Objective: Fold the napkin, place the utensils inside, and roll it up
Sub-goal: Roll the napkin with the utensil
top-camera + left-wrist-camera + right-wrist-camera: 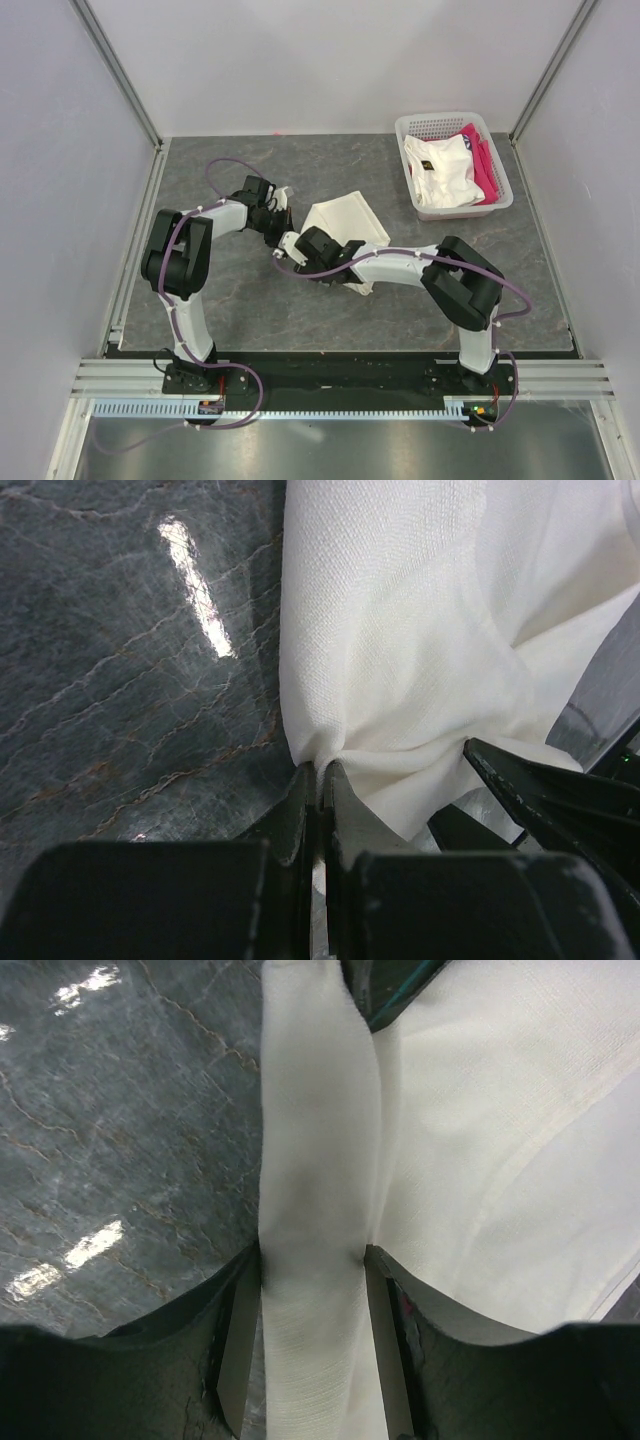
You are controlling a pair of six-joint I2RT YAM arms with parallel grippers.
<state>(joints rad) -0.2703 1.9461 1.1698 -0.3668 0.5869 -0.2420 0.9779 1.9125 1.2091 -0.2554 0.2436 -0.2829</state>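
The cream-white napkin [350, 218] lies mid-table, partly rolled at its left side. In the left wrist view, my left gripper [320, 772] is shut on a bunched corner of the napkin [400, 630]. In the right wrist view, my right gripper [312, 1260] is part open across the rolled edge [315, 1160] of the napkin [500, 1140], one finger on each side. In the top view the left gripper [278, 222] and right gripper [303, 248] sit close together at the napkin's left edge. The black spoon is hidden.
A white basket [405, 128] stands at the back right, holding a white garment [440, 170] and a pink cloth [485, 165]. Grey walls enclose the dark marbled table [250, 300] on three sides.
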